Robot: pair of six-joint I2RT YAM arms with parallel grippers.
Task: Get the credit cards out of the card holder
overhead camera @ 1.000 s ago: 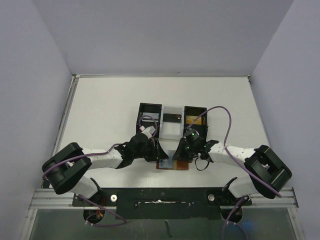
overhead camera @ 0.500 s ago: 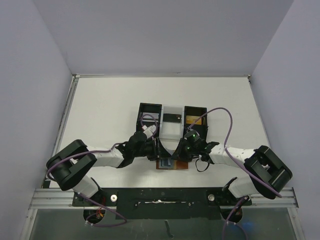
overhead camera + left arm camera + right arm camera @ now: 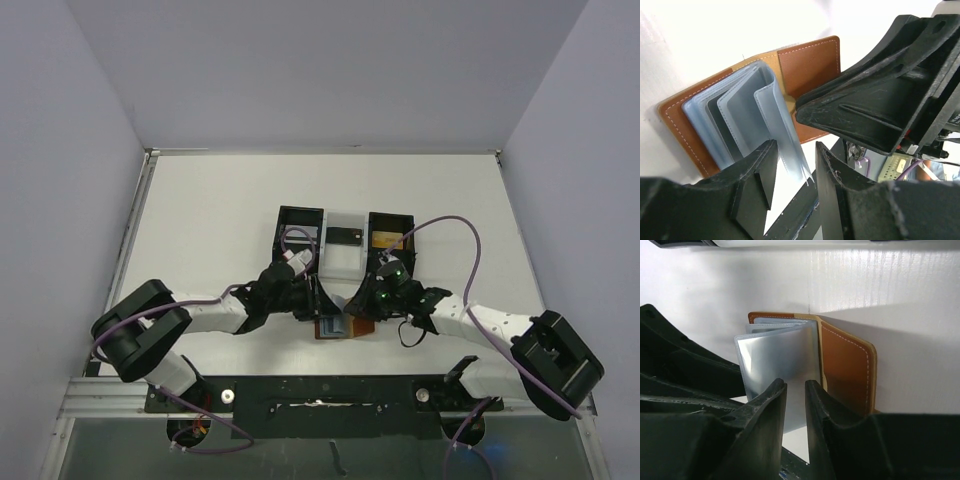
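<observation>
The card holder (image 3: 347,327) lies open on the table (image 3: 200,230), between the 2 grippers. The left gripper (image 3: 796,150) stands narrowly parted with 1 blue-grey pocket leaf (image 3: 782,125) entering its gap. The right gripper (image 3: 795,387) is slightly parted over a silver leaf (image 3: 780,360). Whether either pinches, I cannot tell.

Right arm's elbow (image 3: 555,365) has swung outward; left gripper (image 3: 795,148) has narrowed slightly

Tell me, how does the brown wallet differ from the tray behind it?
The card holder is brown leather with blue-grey pockets; the tray is black and white. The card holder lies open with pockets fanned up; the tray stands farther back, split into three compartments. Both rest on the white table.
</observation>
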